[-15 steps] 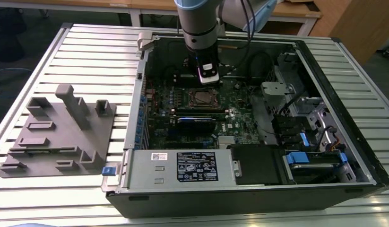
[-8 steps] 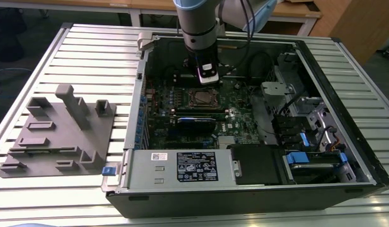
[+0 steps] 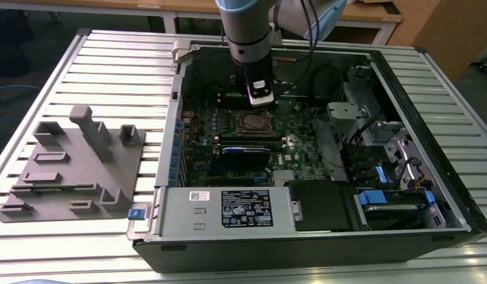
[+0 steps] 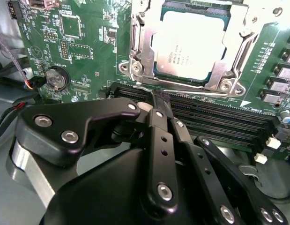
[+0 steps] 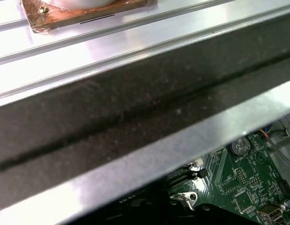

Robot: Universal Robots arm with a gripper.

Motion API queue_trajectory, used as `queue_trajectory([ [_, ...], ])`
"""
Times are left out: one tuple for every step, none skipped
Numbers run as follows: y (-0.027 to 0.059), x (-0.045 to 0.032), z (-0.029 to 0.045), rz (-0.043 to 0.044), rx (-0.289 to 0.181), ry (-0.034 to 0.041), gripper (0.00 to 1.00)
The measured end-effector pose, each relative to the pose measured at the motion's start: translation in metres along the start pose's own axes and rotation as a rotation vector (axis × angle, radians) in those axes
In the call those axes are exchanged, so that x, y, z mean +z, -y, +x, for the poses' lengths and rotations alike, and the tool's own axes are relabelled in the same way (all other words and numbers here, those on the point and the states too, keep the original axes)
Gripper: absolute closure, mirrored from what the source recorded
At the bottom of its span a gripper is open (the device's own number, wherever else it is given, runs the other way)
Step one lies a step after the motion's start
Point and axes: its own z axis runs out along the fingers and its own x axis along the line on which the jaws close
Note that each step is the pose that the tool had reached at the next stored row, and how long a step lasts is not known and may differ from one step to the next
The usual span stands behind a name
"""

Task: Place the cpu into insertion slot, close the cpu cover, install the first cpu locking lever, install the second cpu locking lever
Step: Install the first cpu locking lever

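Observation:
The cpu (image 4: 191,44) lies flat in the insertion slot (image 4: 226,85) on the green motherboard, its pale metal top facing up. Over its edges lies the silvery cpu cover (image 4: 141,47), apparently down. A thin metal locking lever (image 4: 191,87) runs along the socket's near edge. My gripper (image 4: 159,98) is shut, with its black fingertips pressed together right at this lever and nothing visible between them. In the exterior view the gripper (image 3: 261,97) hangs inside the open computer case just beyond the socket (image 3: 250,122).
Long black memory slots (image 4: 219,122) run beside the socket, and a coin battery (image 4: 56,77) sits on the board. The case's dark wall (image 5: 135,117) is close to the wrist. A grey fixture block (image 3: 73,165) rests on the slatted table at the exterior view's left.

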Motion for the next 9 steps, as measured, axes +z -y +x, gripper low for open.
queue_trajectory([
  [0.0004, -0.0001, -0.0001, 0.0001, 0.000, 0.0009, 0.89],
  [0.0007, -0.0002, -0.0002, 0.0000, 0.000, 0.0018, 0.89],
  [0.0011, -0.0002, -0.0002, -0.0005, -0.001, 0.0028, 0.89],
  [0.0015, -0.0003, -0.0003, -0.0006, -0.001, 0.0036, 0.89],
  [0.0017, -0.0002, -0.0002, -0.0011, -0.001, 0.0043, 0.89],
  [0.0018, -0.0001, 0.0000, -0.0015, -0.001, 0.0051, 0.89],
  [0.0020, -0.0001, 0.0002, -0.0019, -0.001, 0.0060, 0.89],
  [0.0022, 0.0001, 0.0006, -0.0024, -0.002, 0.0073, 0.89],
  [0.0024, 0.0002, 0.0010, -0.0032, -0.002, 0.0092, 0.89],
])
